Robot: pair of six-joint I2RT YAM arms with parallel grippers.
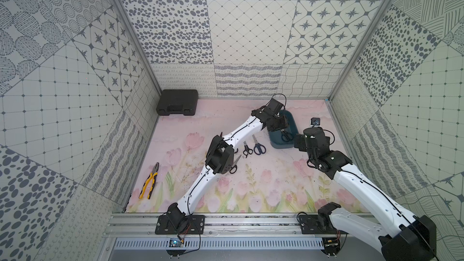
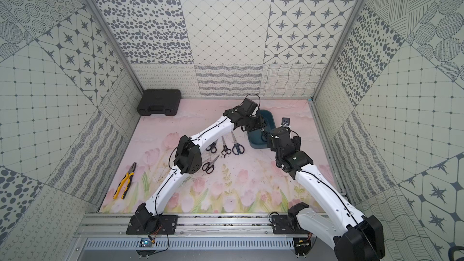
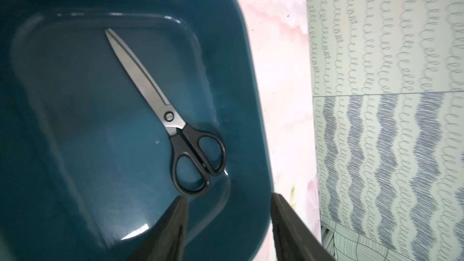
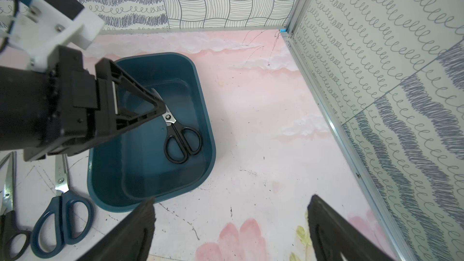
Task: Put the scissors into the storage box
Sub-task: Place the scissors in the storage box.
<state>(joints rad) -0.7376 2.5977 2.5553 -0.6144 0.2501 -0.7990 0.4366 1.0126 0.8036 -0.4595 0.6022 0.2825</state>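
Storage box: the dark teal storage box [image 1: 293,121] sits right of centre in both top views [image 2: 256,144], on the pink flowered desk [image 1: 263,184], towards the far right corner.
Scissors in the box: one black-handled pair [image 3: 168,116] lies flat on the box floor with its blades closed. Its loops are close to a rounded corner of the wall, as the right wrist view also shows [image 4: 175,131].
Left fingers: the left fingers [image 3: 182,209] stand partly apart with nothing between them. They hang over the box, one tip just beside the loops of the black-handled pair. Whether it touches them cannot be told.
Right fingers: the right fingers [image 4: 147,212] are spread wide and empty, over bare desk just beside the near end of the box.
Scissors on the desk: four pairs lie left of the box in the top views.
- The blue-handled pair [image 1: 258,145] is nearest the box.
- A small silver-bladed pair [image 1: 247,149] lies just left of the blue-handled pair.
- A lower pair [image 2: 210,164] lies below those two.
- A fourth pair [image 2: 212,146] is partly under the left arm.
Pliers: the yellow-handled pliers [image 1: 150,180] lie at the lower left of the desk, well apart from the box.
Case: the black case [image 1: 177,102] stands at the upper left of the desk, against the back wall.
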